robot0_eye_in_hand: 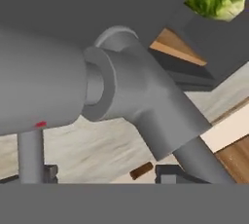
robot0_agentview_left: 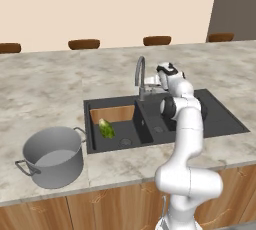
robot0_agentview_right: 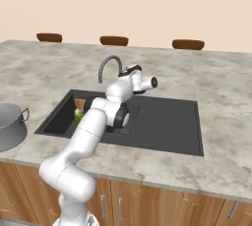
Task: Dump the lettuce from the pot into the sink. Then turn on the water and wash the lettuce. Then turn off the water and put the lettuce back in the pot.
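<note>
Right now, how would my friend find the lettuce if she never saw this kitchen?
Look at the marble counter and find the dark sink sunk into it. In its left basin, beside the wood-brown panel, lies the lettuce. It is the only crinkly green thing; the pot nearby is plain grey metal.

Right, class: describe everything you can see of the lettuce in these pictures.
The lettuce is a small leafy head, bright green with paler crinkled folds. It lies in the left basin of the dark sink, near the basin's back corner beside the wood-brown panel, resting on the basin floor. It is out of the pot, which stands on the counter to the left. Nothing grips it, and no water stream falls on it.
</note>
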Controlling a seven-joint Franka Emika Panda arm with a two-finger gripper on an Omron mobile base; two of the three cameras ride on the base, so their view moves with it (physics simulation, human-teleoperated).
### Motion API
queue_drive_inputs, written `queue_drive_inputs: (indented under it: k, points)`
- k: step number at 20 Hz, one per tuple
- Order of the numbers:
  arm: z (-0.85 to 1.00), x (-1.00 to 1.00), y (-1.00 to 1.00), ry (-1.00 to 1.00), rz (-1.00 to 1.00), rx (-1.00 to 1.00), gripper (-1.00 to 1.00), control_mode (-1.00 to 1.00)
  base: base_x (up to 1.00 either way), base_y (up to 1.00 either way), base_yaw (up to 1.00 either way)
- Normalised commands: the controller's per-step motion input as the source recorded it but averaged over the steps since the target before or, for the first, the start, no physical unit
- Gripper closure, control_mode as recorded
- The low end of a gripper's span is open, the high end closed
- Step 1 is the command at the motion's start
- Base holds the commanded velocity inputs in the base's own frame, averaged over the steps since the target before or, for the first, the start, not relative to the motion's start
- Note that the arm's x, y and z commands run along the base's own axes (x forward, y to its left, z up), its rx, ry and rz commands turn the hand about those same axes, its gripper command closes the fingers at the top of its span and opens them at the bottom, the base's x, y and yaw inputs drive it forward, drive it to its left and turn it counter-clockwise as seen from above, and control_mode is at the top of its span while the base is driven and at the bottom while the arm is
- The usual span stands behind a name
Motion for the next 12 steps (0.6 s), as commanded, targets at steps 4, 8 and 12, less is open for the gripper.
queue_drive_inputs:
  k: [4,8,12]
  points:
    - [-0.14,-1.00,-1.00,-0.18,0.38,0.22,-1.00,-1.00,0.00,0.00,0.00]
    - [0.45,-0.96,-0.88,-0.35,0.38,0.20,-1.00,-1.00,0.00,0.00,0.00]
    - [1.00,-0.91,-0.57,-0.38,0.43,0.11,-1.00,-1.00,0.00,0.00,0.00]
